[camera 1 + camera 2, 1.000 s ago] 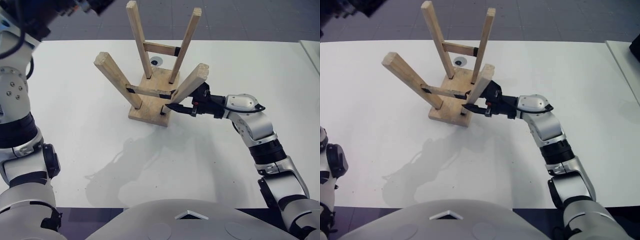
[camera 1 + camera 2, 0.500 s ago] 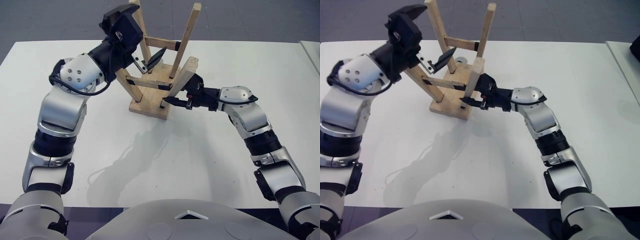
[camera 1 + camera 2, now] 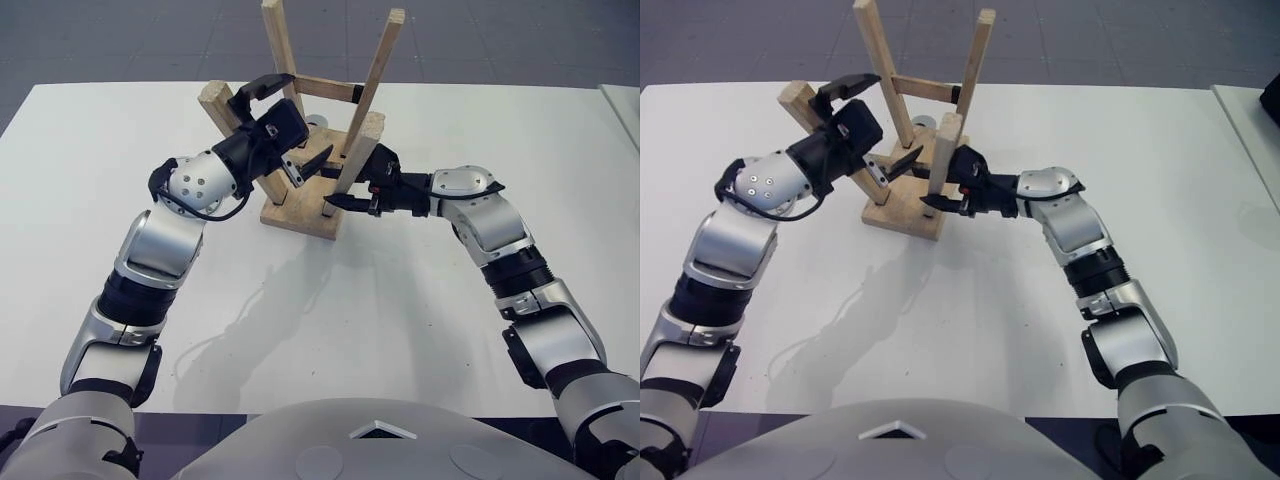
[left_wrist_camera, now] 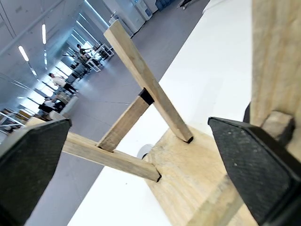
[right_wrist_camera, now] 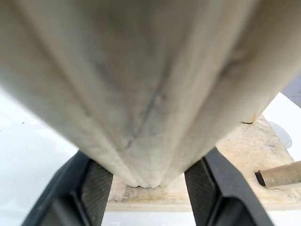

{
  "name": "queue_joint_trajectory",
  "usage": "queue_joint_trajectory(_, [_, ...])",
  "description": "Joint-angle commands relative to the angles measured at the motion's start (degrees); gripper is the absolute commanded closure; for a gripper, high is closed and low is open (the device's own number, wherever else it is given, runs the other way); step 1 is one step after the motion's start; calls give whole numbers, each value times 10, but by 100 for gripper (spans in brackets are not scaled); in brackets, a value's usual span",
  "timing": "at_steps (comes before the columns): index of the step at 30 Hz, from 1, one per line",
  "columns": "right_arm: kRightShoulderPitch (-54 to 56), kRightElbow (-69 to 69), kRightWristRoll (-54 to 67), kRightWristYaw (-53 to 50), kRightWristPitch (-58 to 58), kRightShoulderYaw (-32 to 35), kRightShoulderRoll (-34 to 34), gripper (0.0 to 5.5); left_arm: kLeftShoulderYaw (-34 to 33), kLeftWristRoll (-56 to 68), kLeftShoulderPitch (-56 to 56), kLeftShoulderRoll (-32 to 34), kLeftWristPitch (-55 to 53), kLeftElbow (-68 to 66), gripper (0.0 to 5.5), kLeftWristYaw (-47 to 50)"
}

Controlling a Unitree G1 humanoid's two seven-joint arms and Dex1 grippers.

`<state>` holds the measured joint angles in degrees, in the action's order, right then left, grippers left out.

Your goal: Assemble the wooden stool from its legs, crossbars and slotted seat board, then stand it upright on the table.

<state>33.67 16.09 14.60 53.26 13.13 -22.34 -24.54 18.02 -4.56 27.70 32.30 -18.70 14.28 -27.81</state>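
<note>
Wood fills the gap of my right gripper (image 3: 352, 190): its 2 fingers (image 5: 96, 183) are clamped on 1 leg (image 5: 141, 94) of the stool (image 3: 300, 195), gripping low on that leg, close to where it meets the seat board (image 3: 290, 218). The stool is upside down, with the board flat on the table (image 3: 450, 330) and 4 legs pointing up, so the board lies just below and ahead of this gripper's fingertips.

My left gripper (image 3: 312, 113) faces the stool from the opposite side. Its 2 fingers (image 4: 249, 160) are spread wide, with nothing pinched between them. Its palm is right at the near left leg (image 3: 218, 105), and I cannot tell whether it touches the wood. Beyond its fingertips stand the 2 far legs, joined by a crossbar (image 4: 124, 125), with the board under them. The leg held by my right gripper stands just beside the lower left finger, between the 2 grippers, which are near each other but apart.
</note>
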Motion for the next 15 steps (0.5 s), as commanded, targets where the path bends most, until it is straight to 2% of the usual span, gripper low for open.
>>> queue_joint_trajectory(1, [-60, 31, -76, -8, 80, -47, -36, 346, 54, -62, -20, 21, -36, -15, 10, -35])
queue_joint_trajectory(8, [-63, -10, -64, -20, 107, -35, -40, 346, 126, -162, -65, 50, -39, -19, 10, -59])
queue_joint_trajectory(15, [-42, -13, -108, -2, 158, -90, -71, 346, 83, -160, -72, 12, -23, -7, 10, -20])
